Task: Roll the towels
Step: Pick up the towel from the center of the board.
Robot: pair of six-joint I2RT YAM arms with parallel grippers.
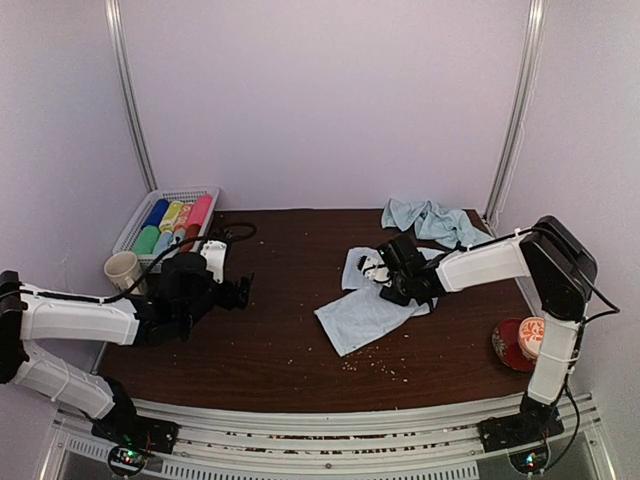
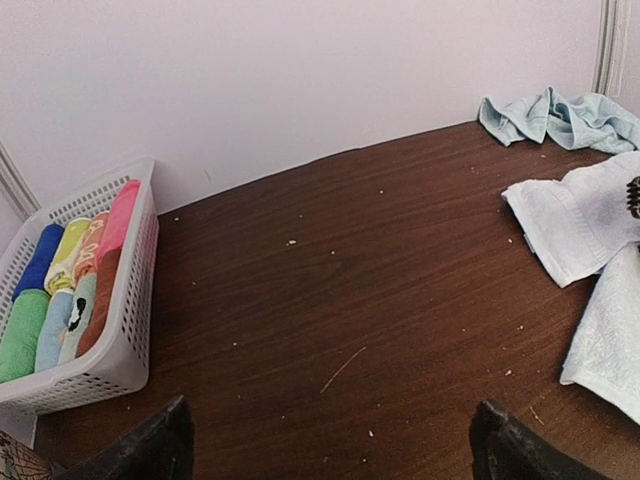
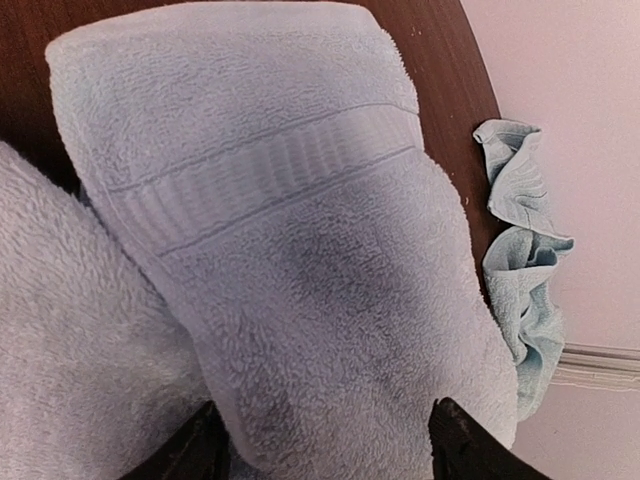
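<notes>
My feed is lit softly and evenly from overhead, and the pale walls (image 1: 320,100) take on a lilac cast. On the top view the dark desk (image 1: 280,340) shows no glare and shadows are faint and diffuse. That view is a little grainy, and the wall rails (image 1: 130,100) lean outward toward the upper corners.

The left wrist view is sharp, though the desk's far edge bows, and the fingertips (image 2: 150,450) of the left hand (image 2: 330,435) are dark and blurred. On the right wrist view the near towel (image 3: 300,250) has crisp pile and a grey shadow patch at its middle. The fingers (image 3: 195,455) of the right hand (image 3: 325,440) are soft smudges.
</notes>
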